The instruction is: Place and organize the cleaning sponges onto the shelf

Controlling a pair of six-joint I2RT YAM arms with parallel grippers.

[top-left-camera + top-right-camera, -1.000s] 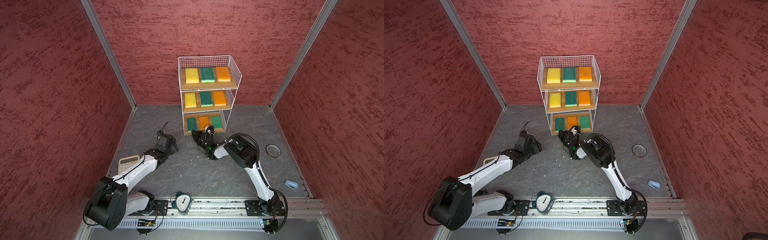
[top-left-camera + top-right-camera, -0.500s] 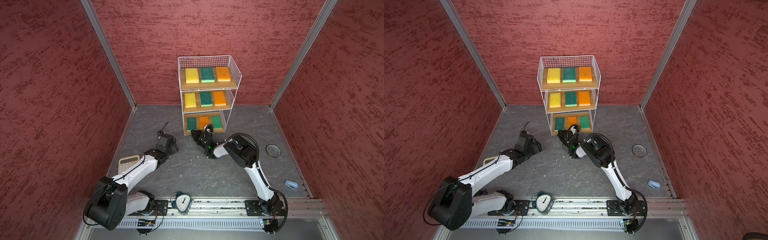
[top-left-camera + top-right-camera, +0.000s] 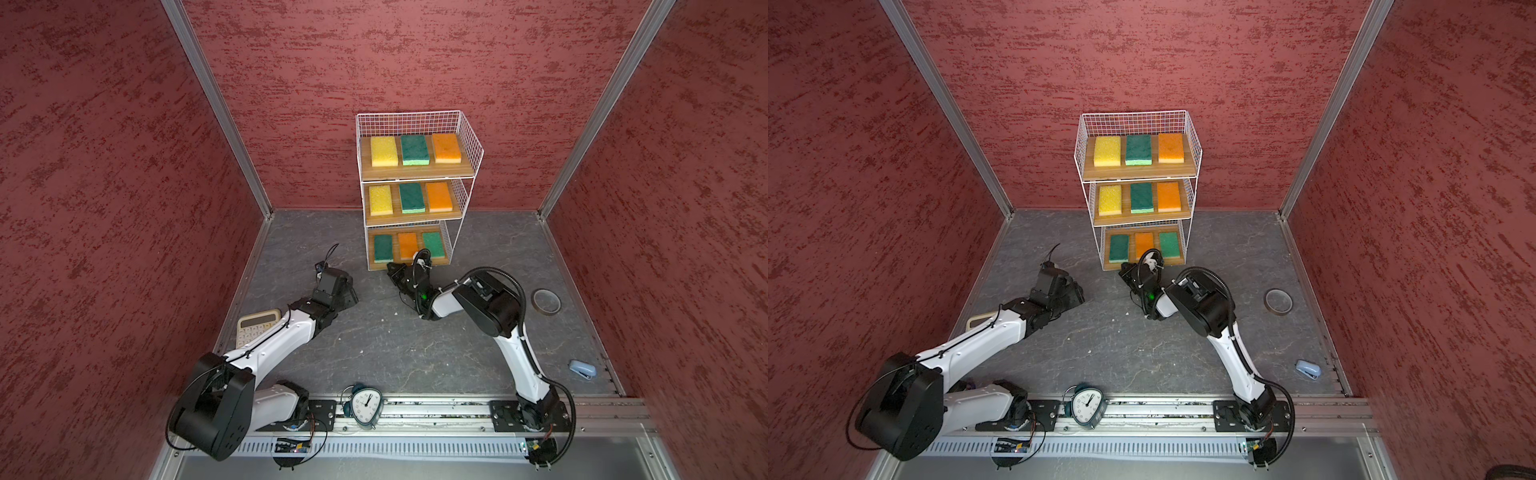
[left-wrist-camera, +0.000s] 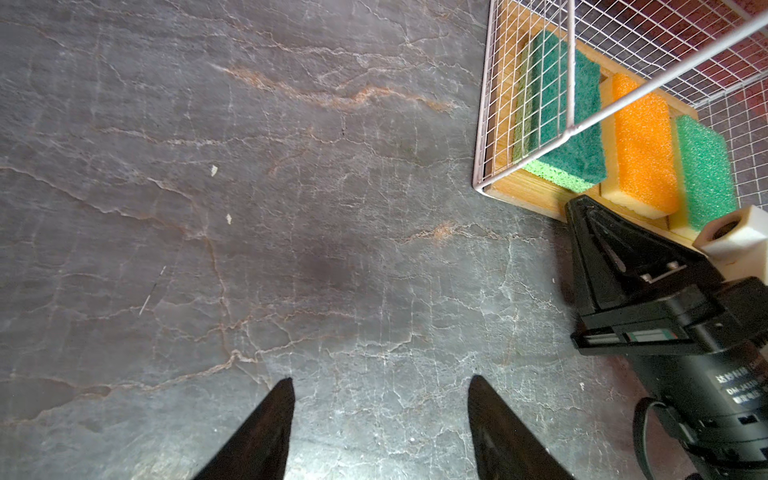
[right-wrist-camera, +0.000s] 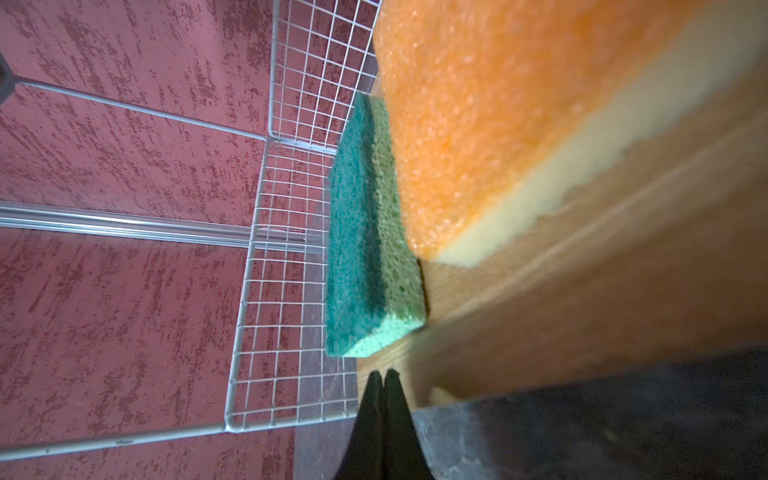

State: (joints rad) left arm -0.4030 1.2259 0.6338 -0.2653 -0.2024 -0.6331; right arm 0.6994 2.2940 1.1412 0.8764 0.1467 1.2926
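closed end effector (image 5: 383, 376), green sponge (image 5: 365, 232) beside orange sponge (image 5: 490, 124) — shelf (image 5: 582, 266)

the grey floor (image 3: 374, 340) between the arms lies bare and wide under the left gripper (image 4: 380, 379), jaws parted. the shelf (image 3: 469, 141) is walled by wire grid at sides and back, open only in front; three sponges (image 3: 414, 149) fill each board, narrow gaps between. the closed right gripper (image 3: 390, 268) sits at the bottom board's front edge. calculator (image 3: 255, 328), clock (image 3: 366, 408), tape ring (image 3: 546, 311) and stapler (image 3: 582, 369) lie at the floor's edges.
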